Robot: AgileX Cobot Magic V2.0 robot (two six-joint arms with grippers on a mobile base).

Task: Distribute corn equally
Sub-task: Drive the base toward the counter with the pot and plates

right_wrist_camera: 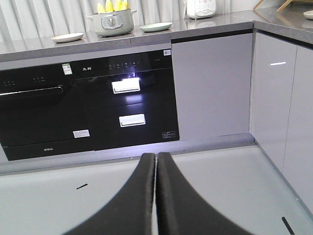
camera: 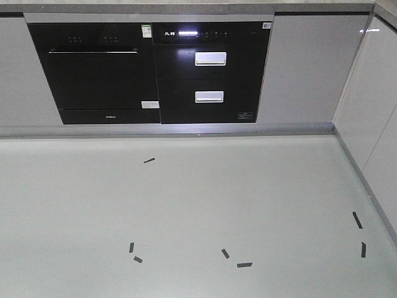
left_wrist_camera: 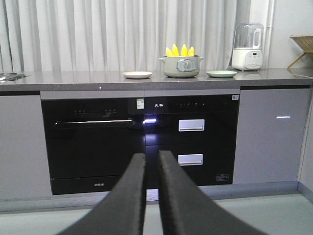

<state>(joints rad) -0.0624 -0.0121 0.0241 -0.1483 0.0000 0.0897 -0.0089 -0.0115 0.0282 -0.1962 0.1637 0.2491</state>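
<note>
The corn (left_wrist_camera: pixel 179 50) stands upright, tips up, in the pot (left_wrist_camera: pixel 181 66).

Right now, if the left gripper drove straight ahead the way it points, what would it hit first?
Probably the black appliance front under the counter: the left gripper points at the seam between oven and drawers. The corn and pot sit well above that line. Depth is unclear.

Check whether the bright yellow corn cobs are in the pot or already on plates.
In the pot: bright yellow corn cobs stand upright in the grey pot; both plates look empty.
</note>
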